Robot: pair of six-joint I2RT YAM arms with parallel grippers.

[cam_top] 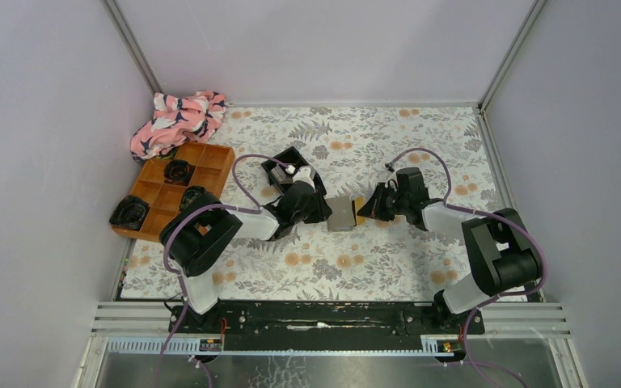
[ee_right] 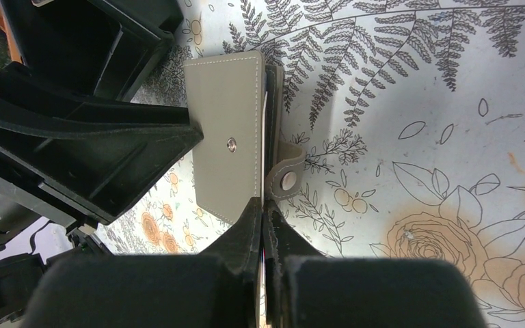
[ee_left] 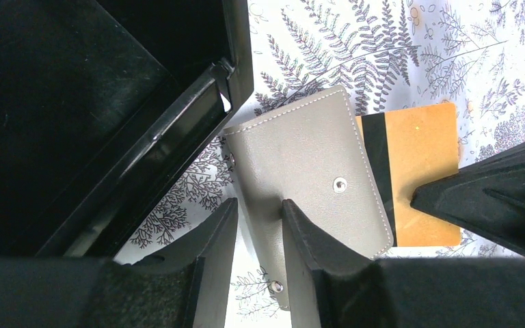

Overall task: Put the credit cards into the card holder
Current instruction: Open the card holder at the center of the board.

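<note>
At the far left corner of the desk (cam_top: 388,259) lies a crumpled pink flowered cloth (cam_top: 176,121). Just in front of it, along the left edge, stands an orange compartment tray (cam_top: 210,158) with some dark round things in it; what they are I cannot tell. A black square tray (ee_left: 178,130) stands nearer the middle of the desk, beside the left arm's wrist.

The card holder (ee_left: 301,171) is held tilted up between the left fingers about the middle of the desk, grey side up, close beside the black square tray. The left fingers (ee_left: 299,229) are closed on it. One tip rests on the holder's grey cover, and the other is behind the holder.

From the holder's right side a gold credit card (ee_left: 424,178) with a black stripe sticks out. Its stripe side is tucked under the cover. In the right wrist view the holder's strap (ee_right: 286,174) with a snap button sticks out above the desk.

The right fingers (ee_right: 263,225) are pressed together on the outer edge of this card, and they point toward the left edge of the desk.
</note>
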